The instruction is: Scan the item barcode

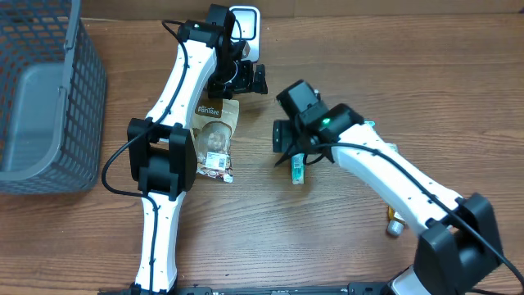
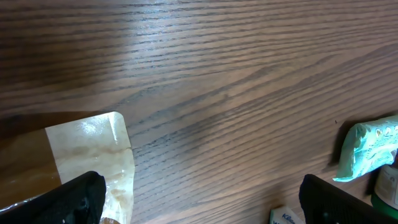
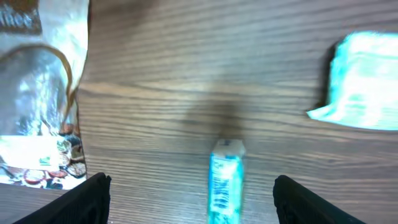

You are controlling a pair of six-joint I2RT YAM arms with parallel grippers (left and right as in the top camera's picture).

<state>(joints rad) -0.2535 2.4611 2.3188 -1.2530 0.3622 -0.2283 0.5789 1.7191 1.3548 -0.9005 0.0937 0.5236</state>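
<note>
It looks like a mock shop checkout, with a grey shopping basket [image 1: 88, 86] at nine o'clock and a scanner [image 1: 246, 23] at twelve.

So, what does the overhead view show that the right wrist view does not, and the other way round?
Only the overhead view shows the grey basket, the white device at the far edge and the whole left arm. Only the right wrist view shows much of the pale green packet; from above, the right arm covers nearly all of it. Both show the snack pouch, the small blue-green box and the open right gripper over that box.
</note>
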